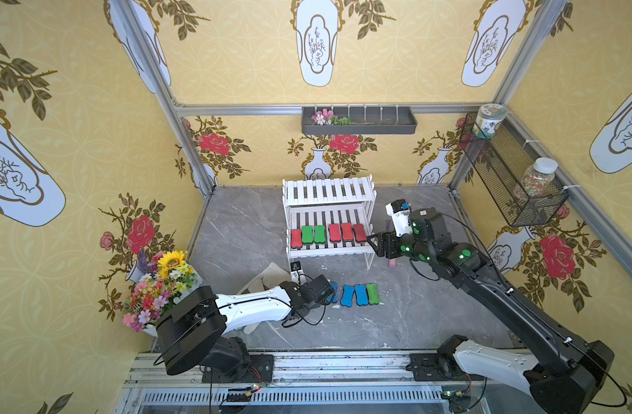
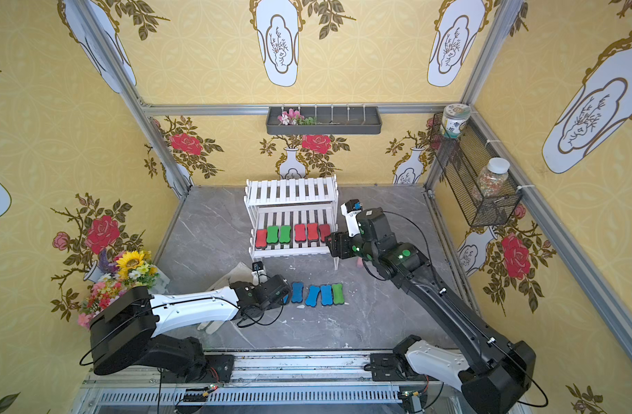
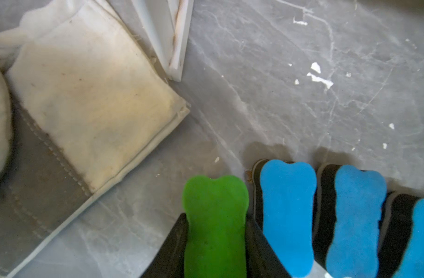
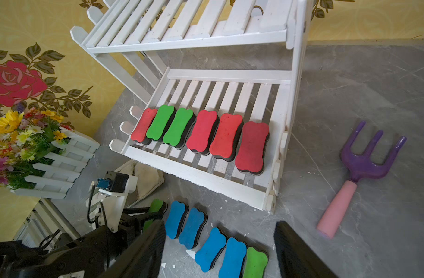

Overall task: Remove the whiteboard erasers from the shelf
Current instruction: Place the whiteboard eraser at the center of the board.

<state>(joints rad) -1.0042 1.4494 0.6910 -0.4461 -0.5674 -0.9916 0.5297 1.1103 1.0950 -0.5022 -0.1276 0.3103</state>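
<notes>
Clearing looks half done: six erasers (image 4: 201, 134) (four red, two green) sit on the lower tier of the shelf (image 4: 194, 173), top tier bare. Four blue erasers (image 4: 191, 227) and a green one (image 4: 255, 263) lie in a row on the table (image 1: 432, 315); the left gripper (image 3: 215, 216) pinches another green eraser (image 3: 214, 240) at that row's end. Right gripper (image 1: 373, 245) hangs spread, empty, beside the shelf.

Left arm: low, stretched forward.
Left end effector (image 3: 215, 216): clamped on green eraser (image 3: 214, 192).
Right arm: extended forward.
Right end effector (image 1: 372, 242): jaws wide apart, empty.
</notes>
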